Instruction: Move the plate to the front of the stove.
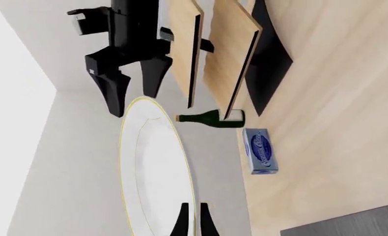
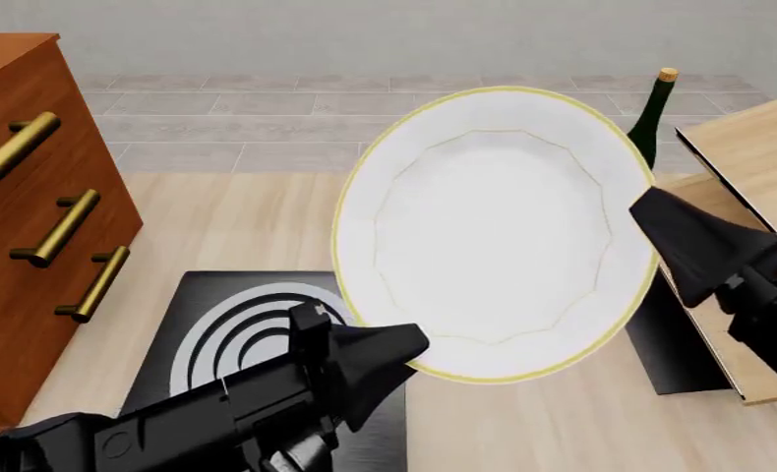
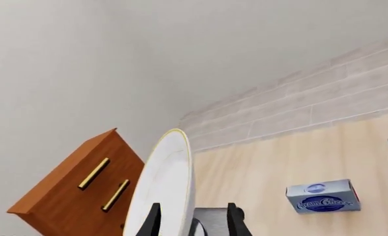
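I've got the plate (image 2: 494,231) tilted up off the table, held from one side. My left gripper (image 2: 408,349) pinches its lower-left rim, my right gripper (image 2: 644,211) is open at the right rim. Below left is the stove (image 2: 224,329), partly hidden by my left arm. A wooden dresser (image 2: 28,226) stands just left of the stove. A green bottle (image 2: 651,113) shows behind the plate, wooden boards (image 2: 756,167) crowd the right arm, and a blue box (image 1: 260,150) lies on the table.

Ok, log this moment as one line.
plate: lifted, tilted | left gripper: on rim | right gripper: open, at rim | stove: below
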Robot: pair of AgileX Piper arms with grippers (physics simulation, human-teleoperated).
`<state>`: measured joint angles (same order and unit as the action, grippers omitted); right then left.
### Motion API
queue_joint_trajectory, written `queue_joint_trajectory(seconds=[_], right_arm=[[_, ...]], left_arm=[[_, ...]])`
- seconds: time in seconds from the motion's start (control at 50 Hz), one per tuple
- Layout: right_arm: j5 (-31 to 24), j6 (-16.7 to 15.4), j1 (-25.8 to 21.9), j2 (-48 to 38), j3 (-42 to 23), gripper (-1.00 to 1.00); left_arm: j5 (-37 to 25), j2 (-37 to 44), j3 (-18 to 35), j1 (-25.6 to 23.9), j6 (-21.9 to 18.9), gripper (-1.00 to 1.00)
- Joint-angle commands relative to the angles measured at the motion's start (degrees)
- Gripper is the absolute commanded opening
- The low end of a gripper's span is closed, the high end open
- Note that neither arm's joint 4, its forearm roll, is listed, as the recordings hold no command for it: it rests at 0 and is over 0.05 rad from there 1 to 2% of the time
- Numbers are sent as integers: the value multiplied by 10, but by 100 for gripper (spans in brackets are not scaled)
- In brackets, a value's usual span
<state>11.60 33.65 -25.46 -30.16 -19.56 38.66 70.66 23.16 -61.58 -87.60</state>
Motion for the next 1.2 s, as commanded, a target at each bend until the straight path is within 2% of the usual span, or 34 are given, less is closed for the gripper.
queue_joint_trajectory(seconds=[0.02,0.48,0.66,0.68,1.2], right_arm=[[25,5,-11,-31,-3,100],[72,12,-34,-83,6,100],[66,9,-41,-76,1,100],[63,7,-41,-74,0,-100],[65,11,-49,-72,1,-100]], left_arm=[[0,-5,5,-3,-1,-100],[-2,-10,5,-6,-1,-100],[-1,-10,4,-6,-1,-100],[-1,-10,4,-6,-1,-100],[3,-10,4,-9,-3,-100]])
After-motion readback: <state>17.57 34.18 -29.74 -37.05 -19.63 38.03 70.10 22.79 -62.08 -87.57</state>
